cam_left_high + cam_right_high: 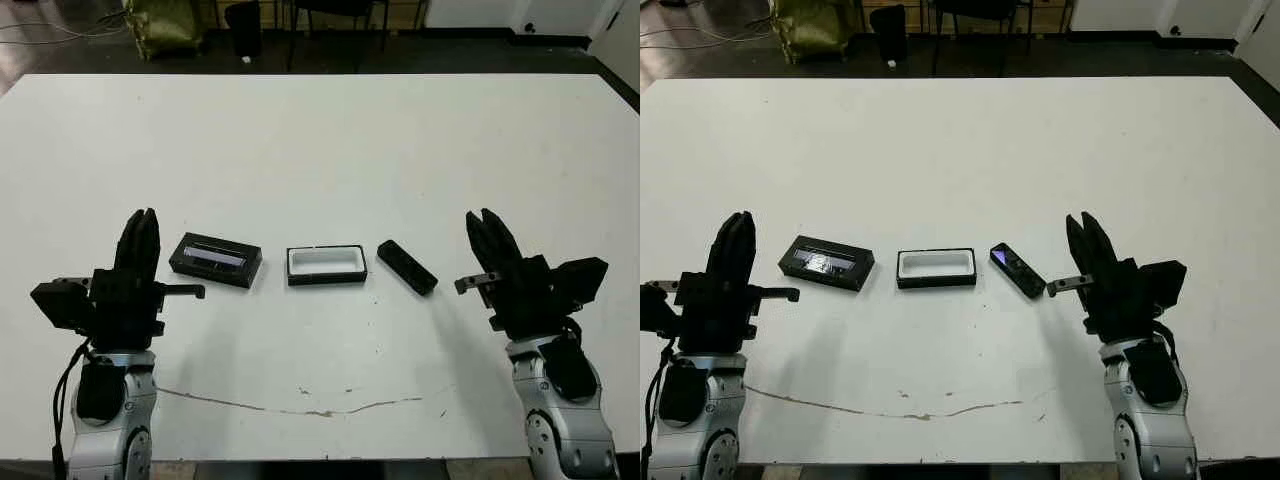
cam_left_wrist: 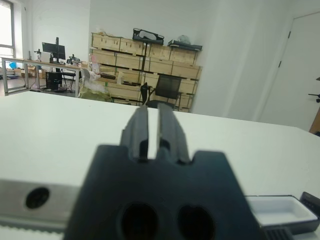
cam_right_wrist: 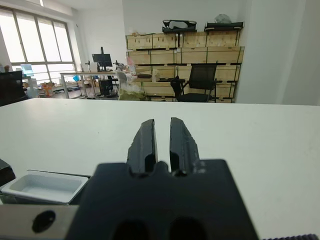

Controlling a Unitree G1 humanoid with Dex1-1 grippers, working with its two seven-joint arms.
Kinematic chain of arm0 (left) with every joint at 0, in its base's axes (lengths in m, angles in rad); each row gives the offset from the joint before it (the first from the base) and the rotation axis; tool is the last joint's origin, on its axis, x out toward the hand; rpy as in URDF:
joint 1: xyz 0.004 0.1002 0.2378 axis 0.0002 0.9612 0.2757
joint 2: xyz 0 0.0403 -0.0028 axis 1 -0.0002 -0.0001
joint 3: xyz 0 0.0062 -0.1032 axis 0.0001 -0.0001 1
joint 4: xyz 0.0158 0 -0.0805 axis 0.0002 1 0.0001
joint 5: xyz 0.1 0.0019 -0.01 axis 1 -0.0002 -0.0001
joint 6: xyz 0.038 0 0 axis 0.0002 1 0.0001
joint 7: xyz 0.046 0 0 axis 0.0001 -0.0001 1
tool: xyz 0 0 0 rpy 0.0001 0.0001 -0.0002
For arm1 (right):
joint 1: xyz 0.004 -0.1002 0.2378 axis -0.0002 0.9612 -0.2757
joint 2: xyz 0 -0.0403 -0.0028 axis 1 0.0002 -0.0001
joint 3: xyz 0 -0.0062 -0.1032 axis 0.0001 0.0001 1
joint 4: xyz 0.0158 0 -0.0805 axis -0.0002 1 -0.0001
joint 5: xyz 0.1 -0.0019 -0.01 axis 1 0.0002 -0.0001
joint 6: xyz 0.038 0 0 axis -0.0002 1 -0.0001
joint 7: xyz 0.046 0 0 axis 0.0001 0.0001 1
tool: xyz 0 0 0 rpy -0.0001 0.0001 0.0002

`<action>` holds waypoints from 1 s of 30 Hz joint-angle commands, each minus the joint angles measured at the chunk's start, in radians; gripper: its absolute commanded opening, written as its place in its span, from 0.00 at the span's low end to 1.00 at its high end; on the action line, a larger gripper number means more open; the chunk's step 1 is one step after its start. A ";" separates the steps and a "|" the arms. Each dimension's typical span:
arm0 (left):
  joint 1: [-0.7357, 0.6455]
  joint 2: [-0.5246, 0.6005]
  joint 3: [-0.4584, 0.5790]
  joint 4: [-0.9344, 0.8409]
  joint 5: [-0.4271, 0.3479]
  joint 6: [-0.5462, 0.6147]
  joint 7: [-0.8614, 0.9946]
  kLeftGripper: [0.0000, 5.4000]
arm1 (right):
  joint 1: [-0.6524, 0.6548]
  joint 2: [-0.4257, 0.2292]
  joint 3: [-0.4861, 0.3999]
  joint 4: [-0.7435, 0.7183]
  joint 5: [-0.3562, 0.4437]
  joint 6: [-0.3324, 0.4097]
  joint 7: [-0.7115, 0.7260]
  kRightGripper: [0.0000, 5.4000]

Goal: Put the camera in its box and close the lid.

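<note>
- Nearest first: a thin dark crack-like line (image 1: 300, 408) runs across the white table (image 1: 330, 150) close to the robot's edge, between the two arms.
- Left hand (image 1: 140, 240) raised off the table, two black fingers nearly together w/ only a narrow slit, holding nothing. Right hand (image 1: 490, 240) likewise raised, fingers narrow, empty.
- Row of three things across the middle, between the hands, none touching:
  - flat black rectangular lid w/ glossy bluish-grey strip (image 1: 216, 259), nearest the left hand, long axis roughly left-right, slightly skewed.
  - shallow black tray-like box w/ white lining (image 1: 325, 264), centre, open, empty, long axis left-right.
  - slim black bar-shaped camera (image 1: 1016, 269), just right of the box, lying flat, long axis diagonal: far end toward the box, near end toward the right hand. Small bluish-purple screen shows at the far end in the right eye view.
- Key relation: camera lies forward and to the left of the right hand, clearly the nearer arm. I judge its diagonal doesn't match the box, so it would need turning to line up w/ the box's long axis.
- Room: bare table all round the row, table edges well apart from it. Lid sits handy for the left hand.
- Far: table's back edge, then dark floor w/ chair legs and a yellow-green bag (image 1: 165, 22).
- Task not yet begun, by my reading.
</note>
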 commanded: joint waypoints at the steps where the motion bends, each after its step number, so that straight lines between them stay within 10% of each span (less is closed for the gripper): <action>1: 0.013 0.003 -0.003 0.024 0.000 0.006 -0.004 0.00 | 0.017 -0.037 -0.009 -0.022 -0.004 0.046 0.010 0.00; 16: 0.034 -0.014 -0.030 0.024 0.003 0.001 0.003 0.00 | -0.003 -0.221 -0.005 -0.061 0.064 0.293 0.171 0.02; 30: 0.035 -0.010 -0.026 0.034 -0.010 -0.011 -0.009 0.00 | -0.008 -0.280 -0.006 -0.059 0.138 0.416 0.262 0.55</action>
